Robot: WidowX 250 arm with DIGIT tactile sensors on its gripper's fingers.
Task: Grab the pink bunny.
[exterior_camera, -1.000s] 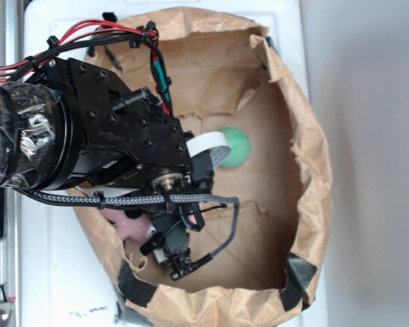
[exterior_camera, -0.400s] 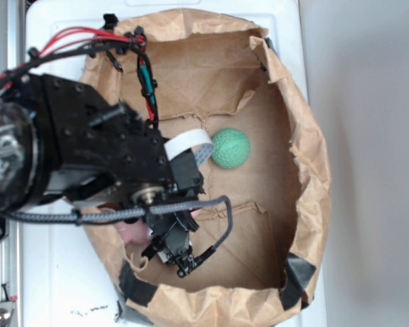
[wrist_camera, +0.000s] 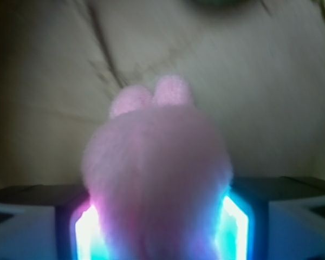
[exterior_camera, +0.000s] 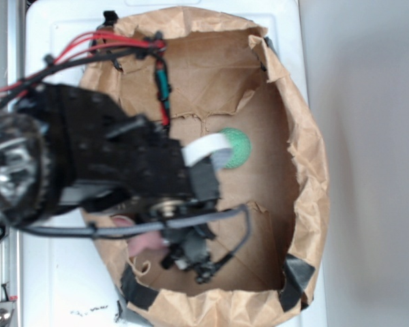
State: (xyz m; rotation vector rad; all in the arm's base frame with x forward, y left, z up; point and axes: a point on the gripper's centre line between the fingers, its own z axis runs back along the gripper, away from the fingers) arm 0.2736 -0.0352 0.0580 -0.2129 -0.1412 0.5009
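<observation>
Between the pads: pink bunny (wrist_camera: 157, 179), filling the wrist view, squeezed from both sides.
End effector (wrist_camera: 158, 227): clenched on the bunny, low in the paper-lined box (exterior_camera: 307, 170).
Advice: lift straight, keep pressure steady.
Beyond: green ball (exterior_camera: 235, 146), well apart.

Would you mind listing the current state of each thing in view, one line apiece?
pink bunny: sits between the gripper's lit fingers, filling the gap; mostly hidden under the arm in the exterior view.
gripper: closed against the bunny on both sides.
green ball: lying loose on the bag floor, apart from the gripper, partly hidden by the arm.
paper bag: open, its rim rolled down and crumpled.
</observation>
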